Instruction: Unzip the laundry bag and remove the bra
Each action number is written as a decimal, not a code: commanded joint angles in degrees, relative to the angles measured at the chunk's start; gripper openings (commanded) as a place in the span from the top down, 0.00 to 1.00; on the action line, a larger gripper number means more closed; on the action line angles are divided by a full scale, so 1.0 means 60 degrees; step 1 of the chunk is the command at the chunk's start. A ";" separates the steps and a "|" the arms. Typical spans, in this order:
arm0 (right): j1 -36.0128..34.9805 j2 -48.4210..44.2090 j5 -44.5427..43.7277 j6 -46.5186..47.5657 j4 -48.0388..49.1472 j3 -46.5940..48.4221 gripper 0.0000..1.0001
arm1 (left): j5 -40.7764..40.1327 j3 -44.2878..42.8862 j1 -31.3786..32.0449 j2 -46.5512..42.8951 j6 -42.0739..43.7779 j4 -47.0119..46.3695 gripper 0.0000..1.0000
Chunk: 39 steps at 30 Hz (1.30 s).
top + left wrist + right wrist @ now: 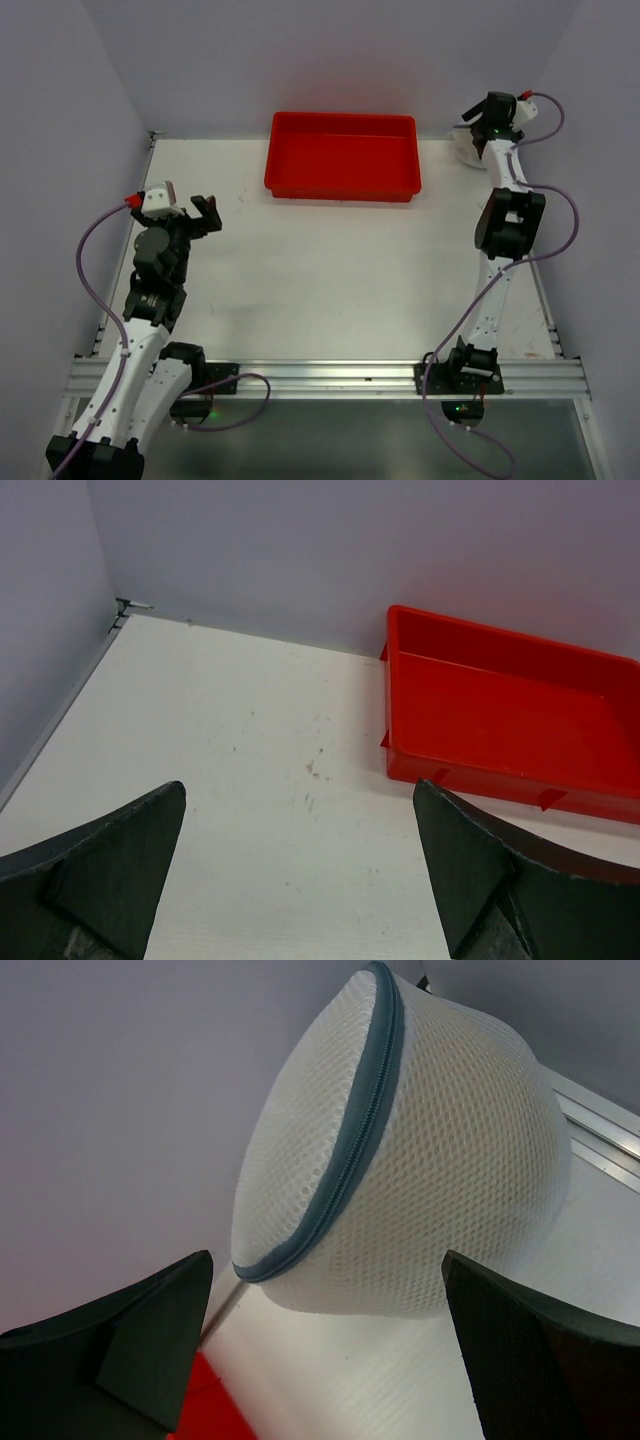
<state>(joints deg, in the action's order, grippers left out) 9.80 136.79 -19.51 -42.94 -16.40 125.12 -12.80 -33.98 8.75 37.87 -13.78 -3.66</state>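
Observation:
The laundry bag [440, 1160] is a round white mesh dome with a blue-grey zipper rim [352, 1150]. It stands zipped shut at the table's far right corner, partly hidden behind the right arm in the top view [461, 147]. The bra does not show. My right gripper [325, 1260] is open just in front of the bag, its fingers apart on either side and not touching it; it also shows in the top view [478, 128]. My left gripper [210, 212] is open and empty over the left side of the table, as the left wrist view [300, 785] also shows.
A red rectangular tray [342, 185] sits empty at the back middle of the table, also in the left wrist view [500, 765]. Grey walls close off the back and sides. A metal rail [600, 1130] runs along the table's right edge by the bag.

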 commanded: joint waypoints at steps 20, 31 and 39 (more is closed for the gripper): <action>0.0315 -0.0993 0.1286 -0.0488 0.1868 -0.1161 1.00 | 0.0067 -0.0065 0.0006 0.0354 0.0305 -0.0313 0.00; -0.1163 -0.8243 0.1596 0.0710 0.1785 -0.7079 1.00 | 0.2087 -0.0738 0.0020 0.0588 0.0217 0.0449 0.00; -0.3284 -1.1971 0.6338 0.1239 0.1254 -1.0010 1.00 | 0.3260 -0.1383 0.0035 0.0471 -0.1042 0.1678 0.00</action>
<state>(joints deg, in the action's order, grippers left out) -5.72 66.96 3.40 -36.84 -6.37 71.42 2.02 -39.18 8.78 41.45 -16.01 2.92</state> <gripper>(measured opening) 0.033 0.997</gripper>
